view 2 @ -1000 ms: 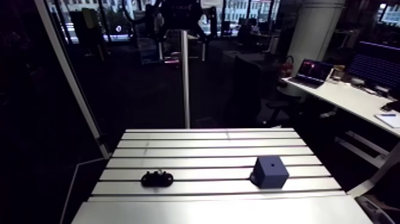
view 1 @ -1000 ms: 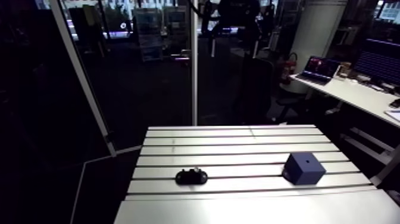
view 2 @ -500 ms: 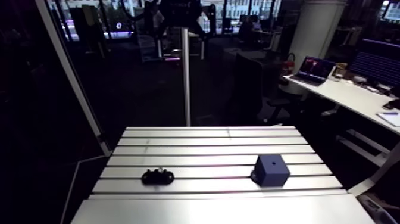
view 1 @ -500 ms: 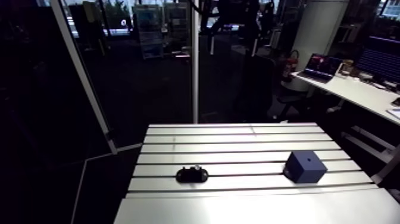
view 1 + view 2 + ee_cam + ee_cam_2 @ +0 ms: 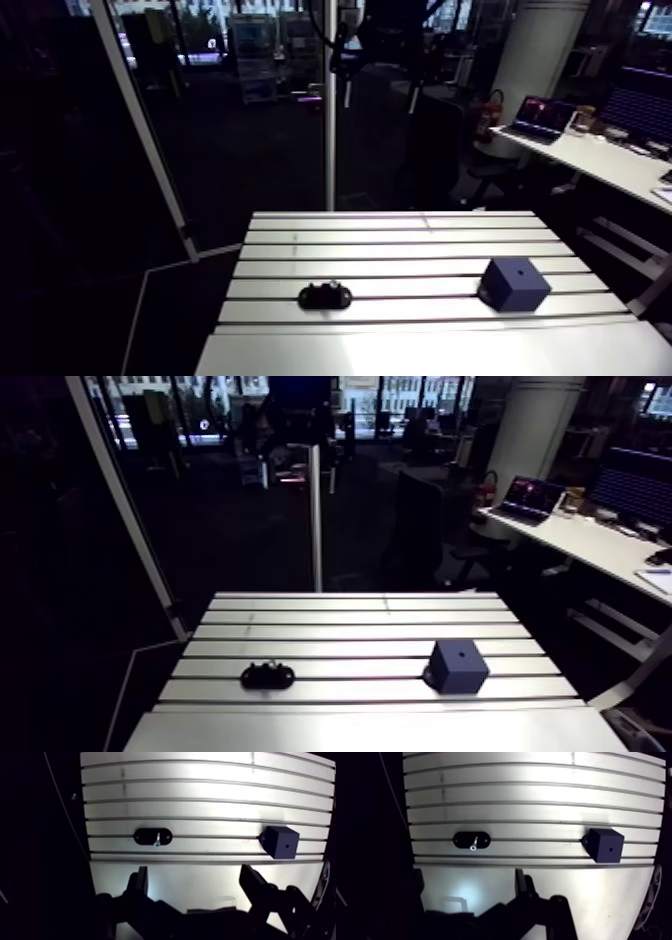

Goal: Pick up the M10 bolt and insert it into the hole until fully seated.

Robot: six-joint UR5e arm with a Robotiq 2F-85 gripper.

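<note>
Bolt (image 5: 157, 839) lies in black holder (image 5: 145, 837) on desk (image 5: 200, 792), unmoved vs earlier; block (image 5: 281, 842) w/ hole (image 5: 286, 845) well apart, also unmoved; only arm view shifted slightly, so arm is repositioning; tool (image 5: 195, 877) spread wide, empty, short of bolt; pick not begun.

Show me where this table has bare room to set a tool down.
Bare: the far slotted rows of the table beyond both things, the stretch between the black holder with its bolt and the blue cube, and the smooth near strip below the open hand. Nowhere is crowded.
</note>
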